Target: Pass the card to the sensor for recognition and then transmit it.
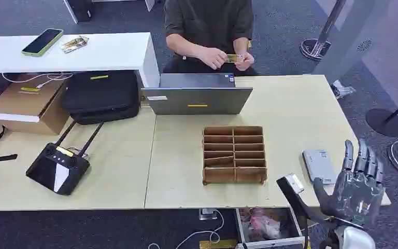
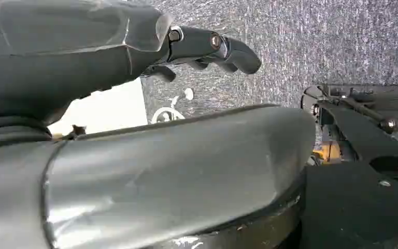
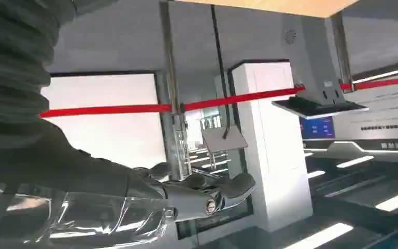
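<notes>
Nearest the camera, the right hand was raised at the near right corner of the surface, palm turned away, fingers extended and apart, holding nothing. In the right wrist view the same hand had its fingers stretched out against a background of white panels and a red barrier tape. The left hand appeared in the left wrist view over grey carpet, fingers loosely bent, nothing between them.

A grey sensor lay flat on the surface just beyond the right hand. To its left, near the middle of the surface, stood a brown cardboard divider tray. Farther back an open laptop faced away from the robot.

The card was off the surface, held between both hands of a person seated at the far side behind the laptop.

On the left half of the surface sat a black remote controller with two antennas, a black bag and a cardboard box. A white shelf at far left carried a phone.
</notes>
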